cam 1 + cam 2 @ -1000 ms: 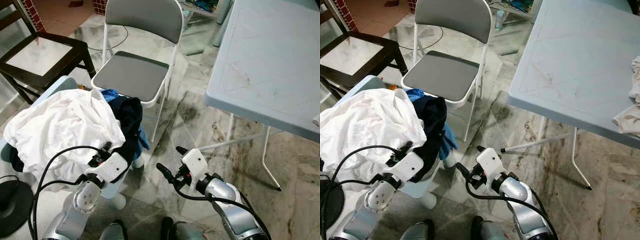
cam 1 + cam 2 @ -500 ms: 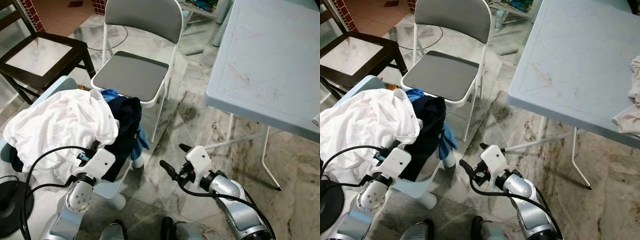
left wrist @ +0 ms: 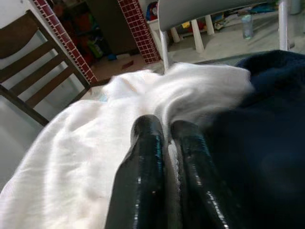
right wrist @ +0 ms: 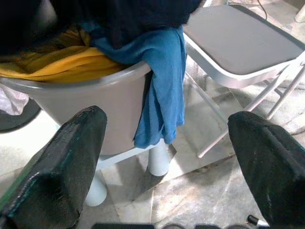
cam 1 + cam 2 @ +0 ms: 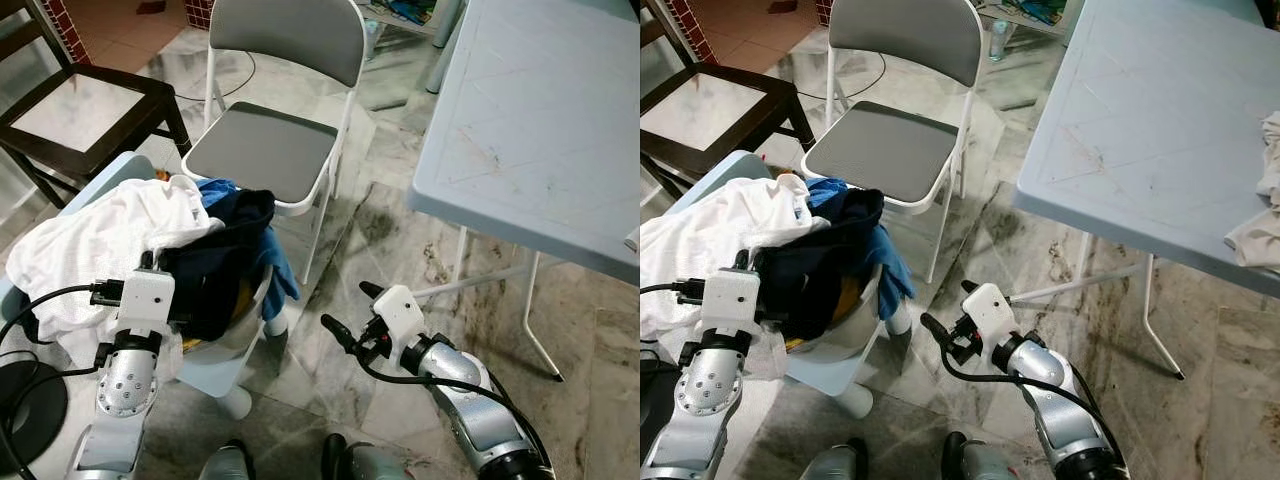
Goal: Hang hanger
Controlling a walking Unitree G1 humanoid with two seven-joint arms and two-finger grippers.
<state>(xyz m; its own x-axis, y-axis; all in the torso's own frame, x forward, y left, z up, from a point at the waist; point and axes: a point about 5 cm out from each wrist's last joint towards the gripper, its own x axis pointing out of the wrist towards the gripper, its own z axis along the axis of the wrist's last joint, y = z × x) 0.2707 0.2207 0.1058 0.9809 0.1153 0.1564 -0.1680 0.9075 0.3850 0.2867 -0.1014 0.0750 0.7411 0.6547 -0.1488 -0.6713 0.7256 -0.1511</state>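
White cloth, soft and limp, is pinched in the closed jaws of the left gripper over the basin. The right gripper is held open, empty. No hanger is seen.

1. My left gripper is pinching the white cloth w/ fingers together; the fingertips are in plain view, with the fabric between them.
2. The basin is lying mostly buried under clothes; I'm seeing just part of its rim & wall.
3. The yellow garment is peeking out under the dark garment; can't tell what it is.
4. The folding table is running off the frame's top & right edges.
5. The crumpled cloth on it is getting cut by the right edge.
6. The wooden chair is also cropped at the left edge.
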